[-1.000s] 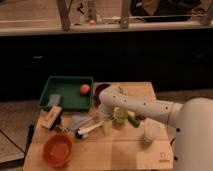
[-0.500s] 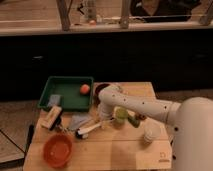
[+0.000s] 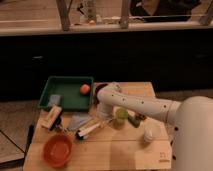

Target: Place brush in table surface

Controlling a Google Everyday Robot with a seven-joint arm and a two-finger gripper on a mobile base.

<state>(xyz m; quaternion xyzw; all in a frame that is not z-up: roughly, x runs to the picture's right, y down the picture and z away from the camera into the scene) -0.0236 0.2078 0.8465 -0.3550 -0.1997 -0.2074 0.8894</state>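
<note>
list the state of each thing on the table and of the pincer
brush: lying across the table surface, dark head toward the orange bowl
pincer: low at the brush's white handle end
green tray: holds an orange ball
orange bowl: upright, looks empty
wooden block: lying beside the tray
white cup: upright

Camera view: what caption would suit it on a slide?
Robot's hand low by the brush on the table surface, near a green tray and orange bowl.
</note>
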